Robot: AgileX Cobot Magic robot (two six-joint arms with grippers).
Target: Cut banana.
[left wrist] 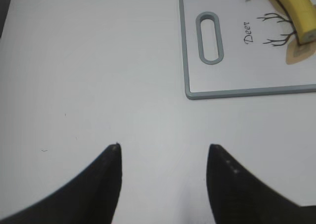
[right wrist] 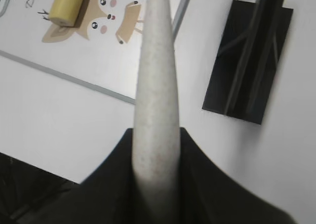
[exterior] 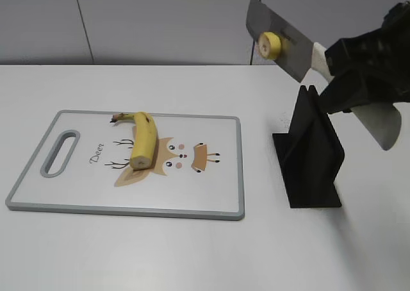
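Note:
The yellow banana [exterior: 143, 142] lies on the white cutting board [exterior: 211, 198], stem tip at the far end and flat cut end toward the front. It also shows in the left wrist view [left wrist: 296, 12] and the right wrist view [right wrist: 69, 7]. My right gripper [exterior: 334, 70] is shut on the white handle [right wrist: 155, 86] of a knife, held high at the right. A cut banana slice [exterior: 270, 45] sticks to the raised grey blade [exterior: 291, 44]. My left gripper [left wrist: 163, 150] is open and empty over bare table, left of the board [left wrist: 232, 71].
A black knife stand [exterior: 311, 156] sits on the table right of the board, below the raised knife; it also shows in the right wrist view [right wrist: 249, 61]. The board carries a cartoon deer print [exterior: 186, 156] and a handle slot [exterior: 59, 152].

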